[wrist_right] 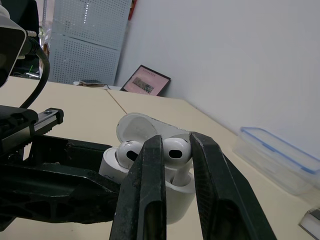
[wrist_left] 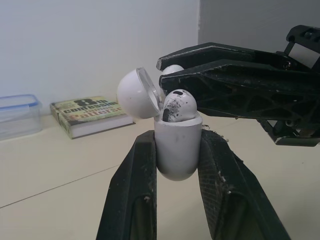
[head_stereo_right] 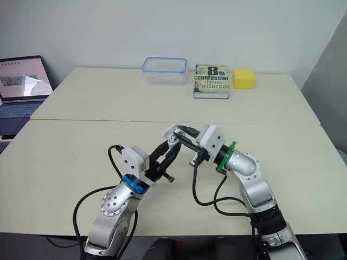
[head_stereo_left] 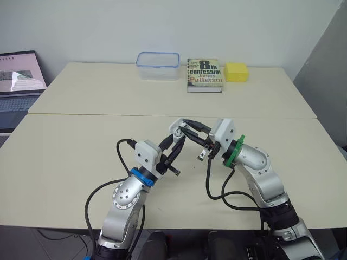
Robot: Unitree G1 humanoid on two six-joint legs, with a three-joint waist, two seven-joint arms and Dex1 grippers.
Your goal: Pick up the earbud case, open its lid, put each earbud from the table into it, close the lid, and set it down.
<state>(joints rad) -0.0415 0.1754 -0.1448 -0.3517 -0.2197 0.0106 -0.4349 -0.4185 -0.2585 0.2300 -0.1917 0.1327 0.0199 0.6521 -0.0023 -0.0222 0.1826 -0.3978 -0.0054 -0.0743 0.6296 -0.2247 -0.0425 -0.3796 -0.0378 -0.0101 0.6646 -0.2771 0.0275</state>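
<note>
My left gripper (wrist_left: 177,139) is shut on the body of the white earbud case (wrist_left: 176,150), held upright above the table with its lid (wrist_left: 136,93) swung open. One white earbud (wrist_left: 176,106) sits in a socket of the case. From the right, my right gripper (wrist_right: 175,150) reaches over the open case, shut on the second earbud (wrist_right: 176,149), whose stem points down into the free socket beside the seated earbud (wrist_right: 129,150). In the left eye view the two grippers meet at the case (head_stereo_left: 176,129) over the middle of the near table.
At the far table edge stand a clear container with a blue rim (head_stereo_left: 158,65), a paperback book (head_stereo_left: 204,75) and a yellow sponge (head_stereo_left: 236,71). An open laptop (head_stereo_left: 19,81) is at the far left. A seam (head_stereo_left: 108,115) joins the two tables.
</note>
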